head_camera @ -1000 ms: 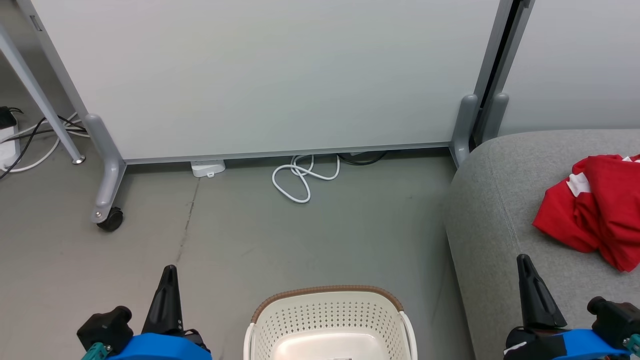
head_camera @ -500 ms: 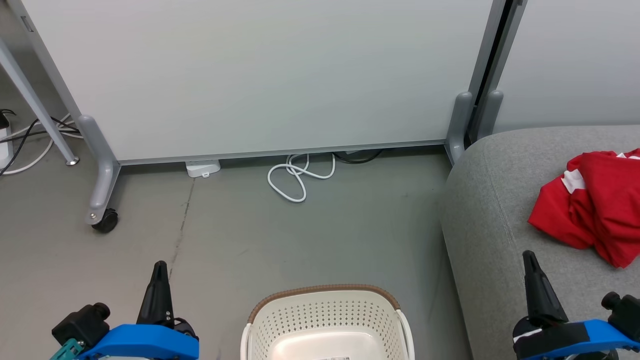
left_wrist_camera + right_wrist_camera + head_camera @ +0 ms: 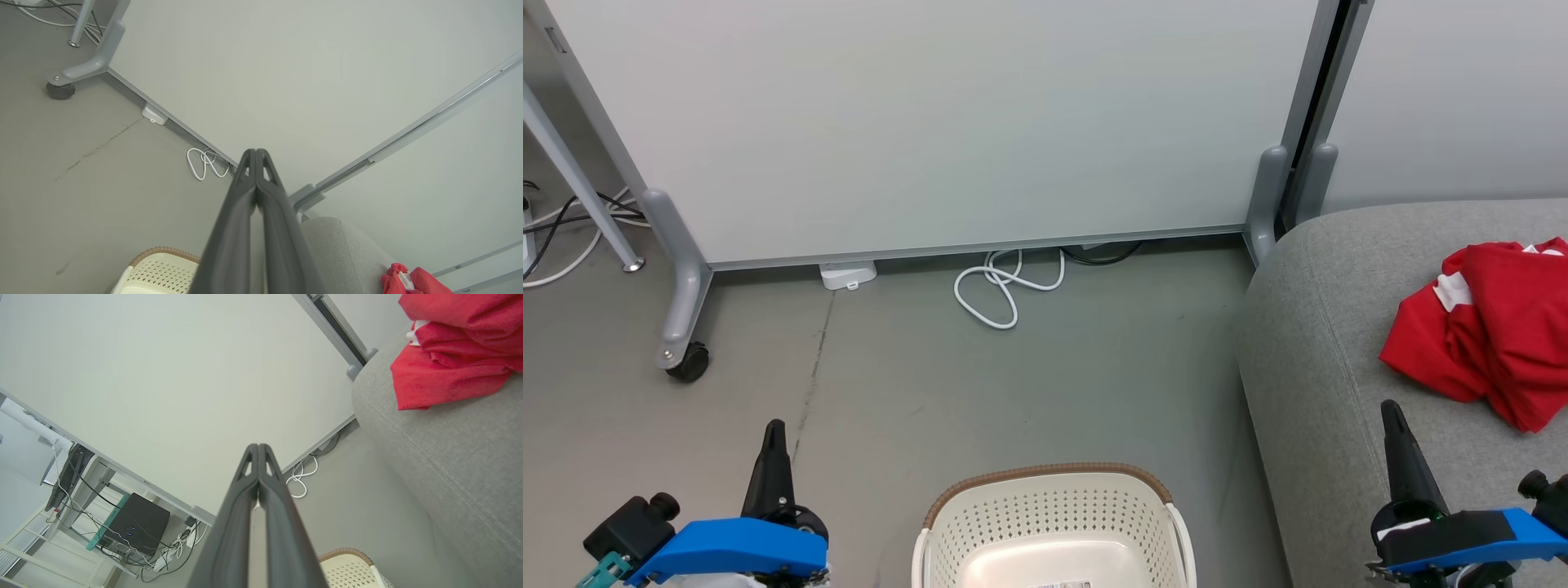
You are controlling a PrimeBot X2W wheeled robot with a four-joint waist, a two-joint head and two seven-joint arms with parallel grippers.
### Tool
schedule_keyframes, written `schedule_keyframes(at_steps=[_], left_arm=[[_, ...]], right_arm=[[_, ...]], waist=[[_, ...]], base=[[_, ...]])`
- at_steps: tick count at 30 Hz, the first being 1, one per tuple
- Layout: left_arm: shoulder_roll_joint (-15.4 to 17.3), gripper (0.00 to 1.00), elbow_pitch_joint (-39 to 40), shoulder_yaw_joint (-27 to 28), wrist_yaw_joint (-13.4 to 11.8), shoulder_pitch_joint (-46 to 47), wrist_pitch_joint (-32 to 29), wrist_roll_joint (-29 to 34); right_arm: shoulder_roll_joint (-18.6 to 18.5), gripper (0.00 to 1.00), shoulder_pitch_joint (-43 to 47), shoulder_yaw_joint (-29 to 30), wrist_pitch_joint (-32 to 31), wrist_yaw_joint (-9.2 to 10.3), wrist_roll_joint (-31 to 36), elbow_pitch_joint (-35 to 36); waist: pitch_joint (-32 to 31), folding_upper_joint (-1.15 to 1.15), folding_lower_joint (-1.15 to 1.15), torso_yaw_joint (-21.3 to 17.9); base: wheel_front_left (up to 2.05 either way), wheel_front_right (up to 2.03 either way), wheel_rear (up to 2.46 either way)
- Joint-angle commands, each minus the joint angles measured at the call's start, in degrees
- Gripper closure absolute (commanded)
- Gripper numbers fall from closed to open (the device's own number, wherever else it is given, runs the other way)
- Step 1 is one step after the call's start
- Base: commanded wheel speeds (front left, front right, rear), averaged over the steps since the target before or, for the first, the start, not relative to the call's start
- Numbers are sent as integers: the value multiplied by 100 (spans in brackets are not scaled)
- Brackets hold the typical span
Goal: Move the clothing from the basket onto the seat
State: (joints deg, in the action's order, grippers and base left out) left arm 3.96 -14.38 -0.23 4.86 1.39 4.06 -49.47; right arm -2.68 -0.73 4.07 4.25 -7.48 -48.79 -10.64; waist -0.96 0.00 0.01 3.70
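One basket [image 3: 1054,514] is sitting on the grey floor [image 3: 1013,384], cut off by the bottom edge of the head view. Its brown rim, perforated cream wall, pale bottom and a label edge are showing.

One grey seat [image 3: 1323,351] is standing just right of the basket. One heap of red clothing [image 3: 1478,335] with white trim is lying bunched on top of the seat, right of and beyond the basket, well apart from it. It is looking like a single pile; I cannot tell if it is one garment or two, since the frame edge is cropping it.

Two grippers are showing. The left gripper [image 3: 774,429] is hovering left of the basket over the floor, its two dark fingers pressed together and holding nothing. The right gripper [image 3: 1390,408] is hovering right of the basket over the seat, its fingers likewise pressed together with nothing in them, near the clothing but apart from it. Both wrist views are showing the finger pairs meeting at the tips.

Beyond the basket, one white cable [image 3: 996,290] is lying looped on the floor under one pale partition panel [image 3: 947,122]. One black caster [image 3: 689,363] is showing beyond and left of the basket.
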Motion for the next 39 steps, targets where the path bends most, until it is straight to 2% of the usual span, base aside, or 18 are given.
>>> schedule_keyframes(at_steps=[1, 21, 39], left_arm=[[15, 100, 77, 69, 30, 179, -47, -194], [-22, 100, 68, 275, 112, 301, -382, -1525], [-53, 100, 60, 425, 174, 382, -620, -2480]], right_arm=[[-22, 100, -150, 24, -44, -2, -198, 32], [-25, 100, -300, 101, -383, -2, -1548, -88], [-28, 100, -404, 153, -627, -2, -2522, -178]], waist=[[2, 0, -1, -6], [30, 0, -1, -99], [54, 0, -1, -178]], base=[[0, 0, 0], [0, 0, 0], [0, 0, 0]])
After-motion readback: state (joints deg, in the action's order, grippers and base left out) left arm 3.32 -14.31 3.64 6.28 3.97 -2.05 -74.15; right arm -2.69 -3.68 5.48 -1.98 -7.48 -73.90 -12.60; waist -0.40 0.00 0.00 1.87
